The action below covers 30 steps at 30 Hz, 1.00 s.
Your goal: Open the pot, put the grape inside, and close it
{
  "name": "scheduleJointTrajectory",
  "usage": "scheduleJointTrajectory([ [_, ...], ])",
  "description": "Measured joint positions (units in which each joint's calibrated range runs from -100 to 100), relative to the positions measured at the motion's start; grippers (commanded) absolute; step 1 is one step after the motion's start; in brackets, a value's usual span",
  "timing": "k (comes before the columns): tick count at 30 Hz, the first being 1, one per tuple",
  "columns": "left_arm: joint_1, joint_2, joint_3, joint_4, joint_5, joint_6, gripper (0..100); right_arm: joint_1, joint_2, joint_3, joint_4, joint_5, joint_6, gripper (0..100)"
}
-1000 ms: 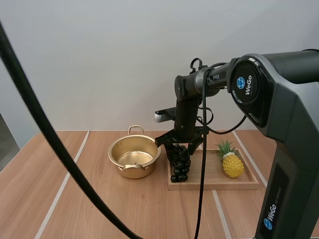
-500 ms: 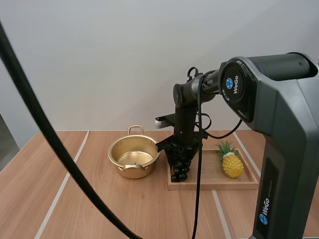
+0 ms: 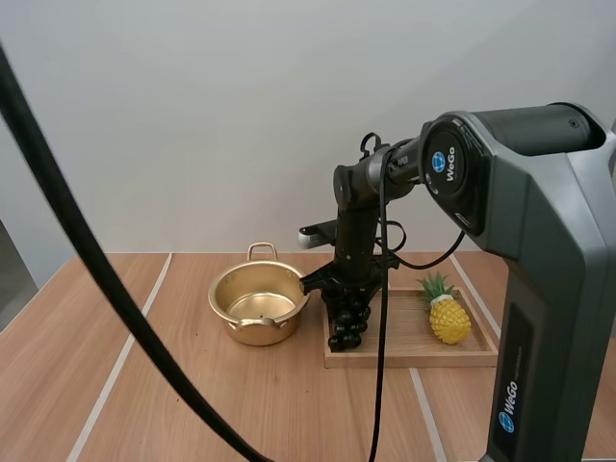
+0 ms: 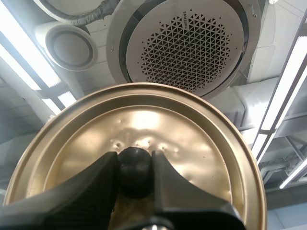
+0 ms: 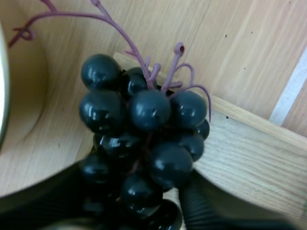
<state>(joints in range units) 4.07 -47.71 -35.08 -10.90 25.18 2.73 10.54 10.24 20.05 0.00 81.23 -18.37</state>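
Grapes (image 5: pixel 144 120): glossy dark spheres beside brassy pot (image 3: pixel 252 332)

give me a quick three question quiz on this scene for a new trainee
1. True or false: the pot stands open beside the tray.
2. The left hand grips: A the lid, B a spoon, C a cup.
3. Fill in: the right hand is closing on the ____.
Key: 1 true; 2 A; 3 grapes.
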Motion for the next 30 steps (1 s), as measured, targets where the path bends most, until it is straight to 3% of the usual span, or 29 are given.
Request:
scheduleJointTrajectory([
  [12,0.00,0.0,0.0,0.0,0.6,0.0,0,0.0,-1.2,0.0,0.0,-0.4,0.4,0],
  [22,0.00,0.0,0.0,0.0,2.6,0.4,0,0.0,-16.5,-3.6,0.4,0.7,0.3,0],
  [30,0.00,-0.3,-0.1,0.1,2.6,0.5,0,0.0,-21.2,-6.2,6.5,6.5,-5.8,0],
])
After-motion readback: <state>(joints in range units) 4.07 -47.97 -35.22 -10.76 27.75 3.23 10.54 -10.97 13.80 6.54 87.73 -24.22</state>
